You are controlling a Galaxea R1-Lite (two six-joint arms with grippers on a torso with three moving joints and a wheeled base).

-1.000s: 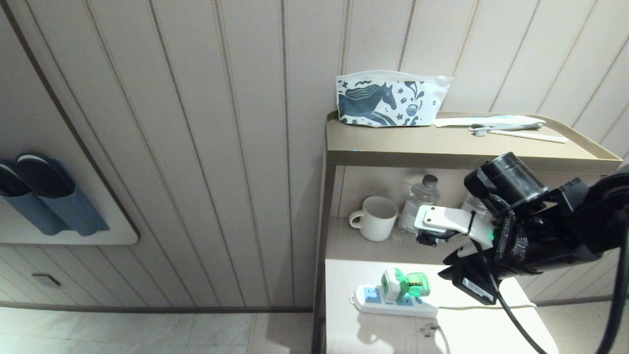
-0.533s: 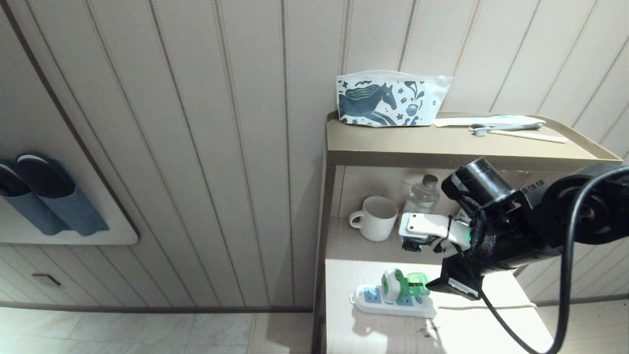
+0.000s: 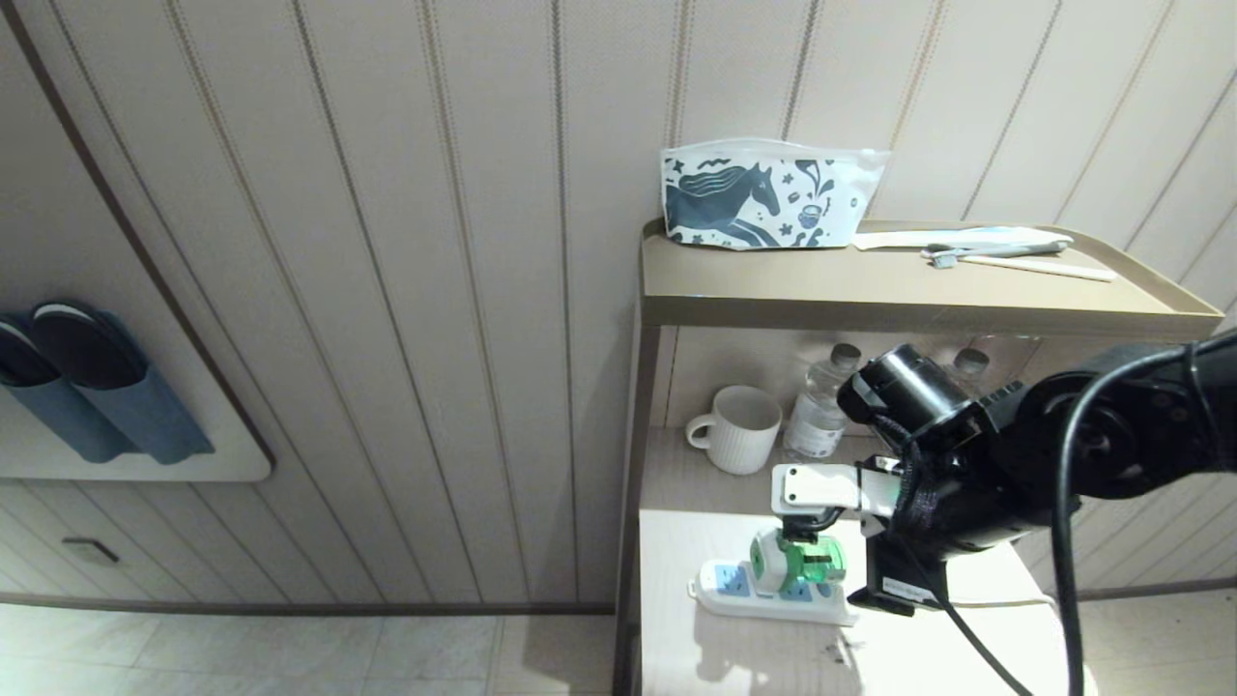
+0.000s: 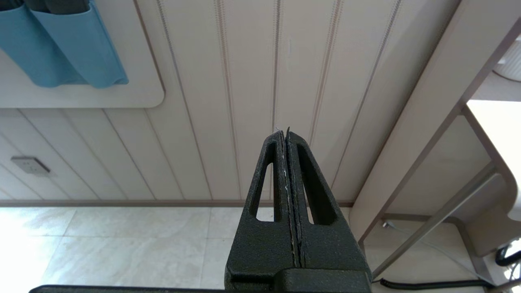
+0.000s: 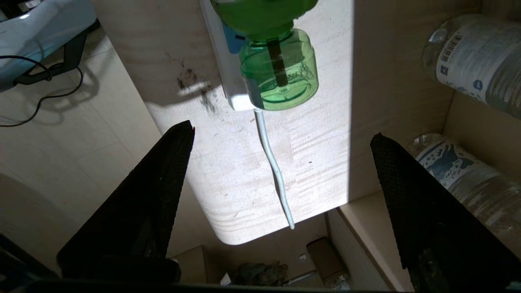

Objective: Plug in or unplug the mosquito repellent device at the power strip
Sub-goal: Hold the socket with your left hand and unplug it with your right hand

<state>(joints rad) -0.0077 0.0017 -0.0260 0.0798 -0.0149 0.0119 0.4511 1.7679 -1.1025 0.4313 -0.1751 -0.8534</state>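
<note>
The right gripper [image 5: 281,134] hangs with its fingers [image 5: 163,179] spread wide and empty, just short of the mosquito repellent device [image 3: 797,563]; the device sits plugged into the power strip [image 3: 763,592] on the lit shelf [image 3: 676,657]; behind the strip stand a mug [image 3: 736,428] and water bottles [image 3: 819,406]; the left gripper [image 4: 287,134], pressed closed, hangs apart by the wall.

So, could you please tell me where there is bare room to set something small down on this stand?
The top shelf is bare in front of the horse-print pouch and toothbrush. The lit lower surface is free in front of the power strip. The middle shelf is crowded: mug, water bottles, and the right claw over the mosquito repellent device.
</note>
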